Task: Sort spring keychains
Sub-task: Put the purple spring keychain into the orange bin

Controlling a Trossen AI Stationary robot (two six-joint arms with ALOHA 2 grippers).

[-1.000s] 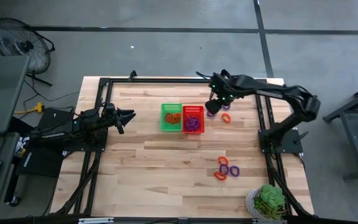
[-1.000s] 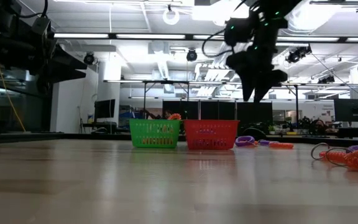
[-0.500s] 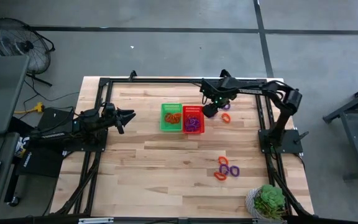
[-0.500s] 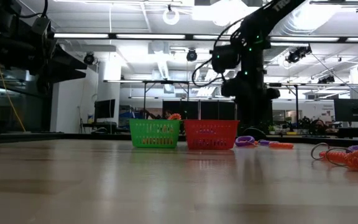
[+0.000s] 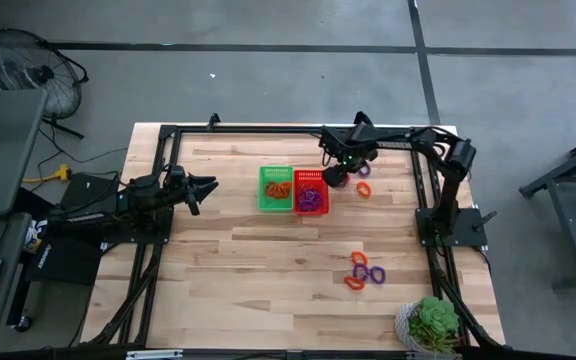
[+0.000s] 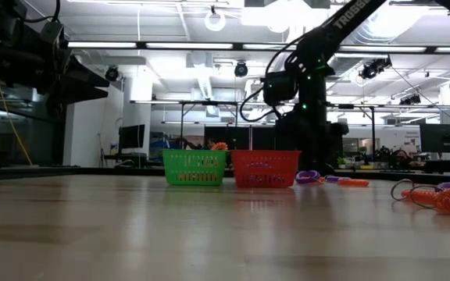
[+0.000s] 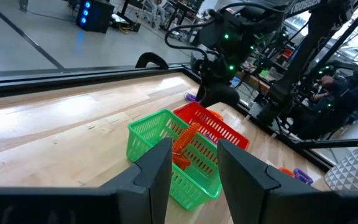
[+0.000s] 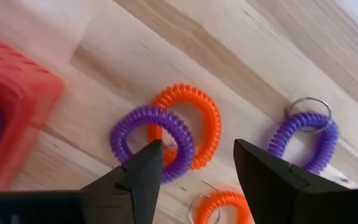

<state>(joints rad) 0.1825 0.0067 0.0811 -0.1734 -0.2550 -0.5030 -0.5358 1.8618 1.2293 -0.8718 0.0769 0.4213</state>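
Seen from above, a wooden table (image 5: pixel 268 250) carries two small mesh baskets side by side in the upper middle of the frame: a green basket (image 5: pixel 275 188) with orange spring keychains inside, and touching its right side a red basket (image 5: pixel 310 191) with purple ones, so the sorting appears to go by colour. The right hand (image 5: pixel 336 176) is lowered just right of the red basket, over a loose cluster of keychains (image 5: pixel 360 178). In its wrist view the fingers (image 8: pixel 143 167) are spread apart and grasp nothing, straddling a purple keychain (image 8: pixel 151 140) that overlaps an orange keychain (image 8: pixel 194 127), probably lined up to take the purple one. That view shows four loops: two purple, two orange, one orange cut off at the frame's lower edge. A second group (image 5: pixel 364 270) lies at lower right, apparently two orange and two purple, though too small to count surely. The left hand (image 5: pixel 204 186) waits at centre left, fingers parted and empty. A green plant (image 5: pixel 432 322) sits at the lower right corner.
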